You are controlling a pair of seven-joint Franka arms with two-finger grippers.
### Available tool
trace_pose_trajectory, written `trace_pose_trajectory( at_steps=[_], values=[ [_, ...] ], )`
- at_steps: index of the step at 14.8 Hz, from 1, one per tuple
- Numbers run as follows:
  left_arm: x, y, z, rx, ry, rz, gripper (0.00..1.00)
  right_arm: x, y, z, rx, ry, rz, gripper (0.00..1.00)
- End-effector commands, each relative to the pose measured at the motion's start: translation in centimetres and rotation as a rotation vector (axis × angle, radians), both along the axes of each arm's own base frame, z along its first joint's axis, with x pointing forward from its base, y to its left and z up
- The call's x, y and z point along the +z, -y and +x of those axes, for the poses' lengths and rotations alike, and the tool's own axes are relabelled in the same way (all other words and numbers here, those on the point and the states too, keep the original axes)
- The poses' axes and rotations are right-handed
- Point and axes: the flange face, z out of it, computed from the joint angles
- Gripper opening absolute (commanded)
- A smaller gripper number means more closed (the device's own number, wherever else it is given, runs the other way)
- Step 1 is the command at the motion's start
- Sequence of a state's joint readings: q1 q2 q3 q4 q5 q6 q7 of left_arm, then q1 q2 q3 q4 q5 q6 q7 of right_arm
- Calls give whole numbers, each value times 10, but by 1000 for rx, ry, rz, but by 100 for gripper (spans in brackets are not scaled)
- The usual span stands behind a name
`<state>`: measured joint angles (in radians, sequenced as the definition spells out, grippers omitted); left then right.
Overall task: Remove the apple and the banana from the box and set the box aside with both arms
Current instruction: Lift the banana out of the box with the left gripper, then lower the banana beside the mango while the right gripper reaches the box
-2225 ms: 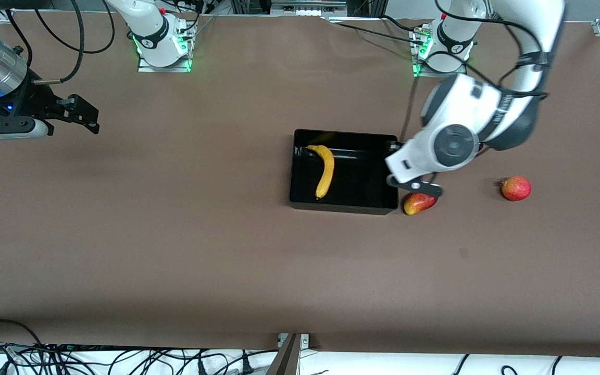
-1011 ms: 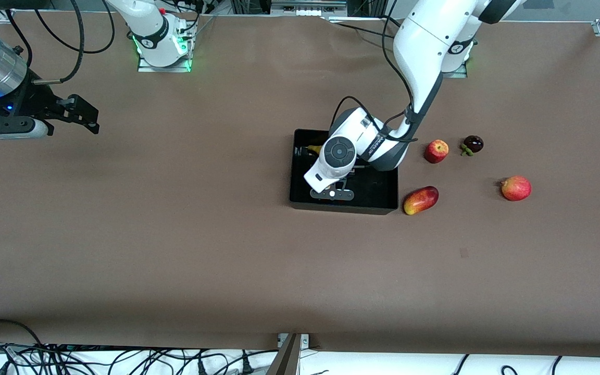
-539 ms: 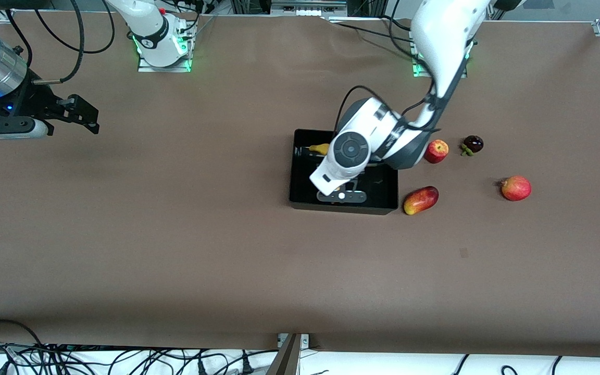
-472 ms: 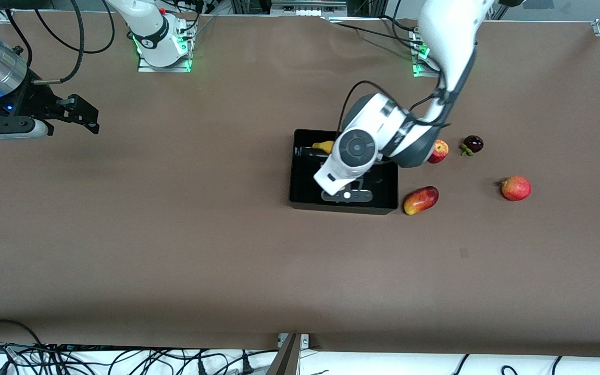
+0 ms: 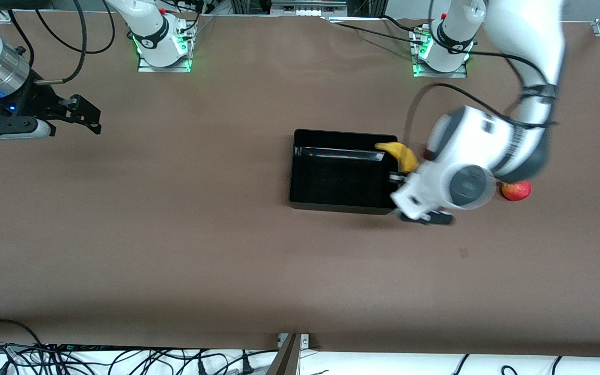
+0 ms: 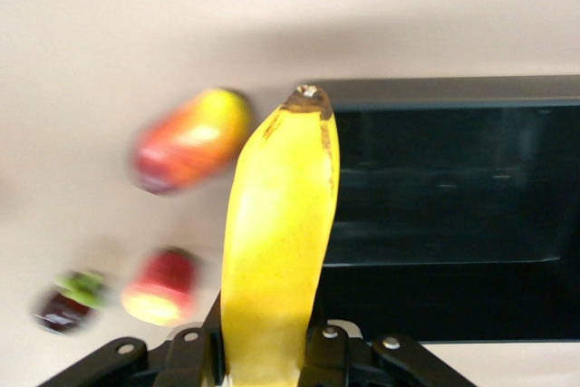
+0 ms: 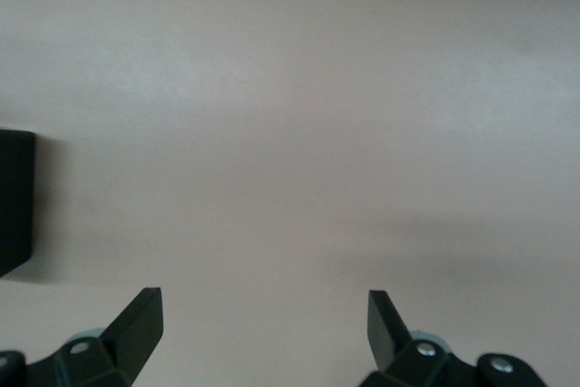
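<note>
My left gripper (image 5: 402,175) is shut on the yellow banana (image 5: 397,153) and holds it in the air over the wall of the black box (image 5: 300,177) at the left arm's end. The box is empty. In the left wrist view the banana (image 6: 276,242) stands up between the fingers (image 6: 195,360), with the box (image 6: 453,215) beside it. The small red apple (image 6: 163,285) with its yellowish patch lies on the table beside the box; in the front view my left arm covers it. My right gripper (image 5: 84,112) is open and empty, waiting at the right arm's end of the table.
A red-yellow mango (image 6: 190,140) and a dark mangosteen (image 6: 65,304) lie on the table near the apple. Another round red fruit (image 5: 517,191) lies toward the left arm's end, partly under my left arm. Cables run along the table's near edge.
My left gripper has lifted the banana out of the box and carried it toward the left arm's end. The box is now empty. The right arm has not moved.
</note>
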<state>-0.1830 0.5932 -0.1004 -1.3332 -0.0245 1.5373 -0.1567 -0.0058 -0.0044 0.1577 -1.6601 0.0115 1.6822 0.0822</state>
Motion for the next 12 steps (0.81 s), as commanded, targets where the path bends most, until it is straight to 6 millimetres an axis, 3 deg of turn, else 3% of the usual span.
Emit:
trace_pose_trajectory(
  at_steps=[1, 3, 4, 5, 6, 8, 9, 10, 12],
  values=[
    [-35, -79, 16, -154, -50, 14, 2, -63, -39, 29, 68, -83, 22, 100],
    [-66, -132, 22, -207, -54, -6, 4, -125, -75, 37, 120, -198, 16, 100],
    [-87, -155, 21, -234, -50, -36, 4, -141, -94, 36, 153, -206, 14, 100],
    [-106, -166, 16, -260, -38, -57, 5, -143, -128, 28, 199, -197, 6, 100],
    [-126, -173, 9, -267, -15, -65, 6, -153, -160, 22, 241, -187, 9, 100],
    [-153, -180, -2, -269, 24, -71, 7, -175, -193, 23, 132, -162, 23, 100],
    [-164, -182, -7, -268, 36, -74, 8, -188, -219, 19, 83, -146, 29, 100],
    [-174, -181, -12, -272, 50, -76, 15, -204, -251, 9, 61, -135, 32, 100],
    [-177, -180, -13, -272, 57, -76, 100, -235, -295, -4, -26, -116, 49, 100]
  ],
)
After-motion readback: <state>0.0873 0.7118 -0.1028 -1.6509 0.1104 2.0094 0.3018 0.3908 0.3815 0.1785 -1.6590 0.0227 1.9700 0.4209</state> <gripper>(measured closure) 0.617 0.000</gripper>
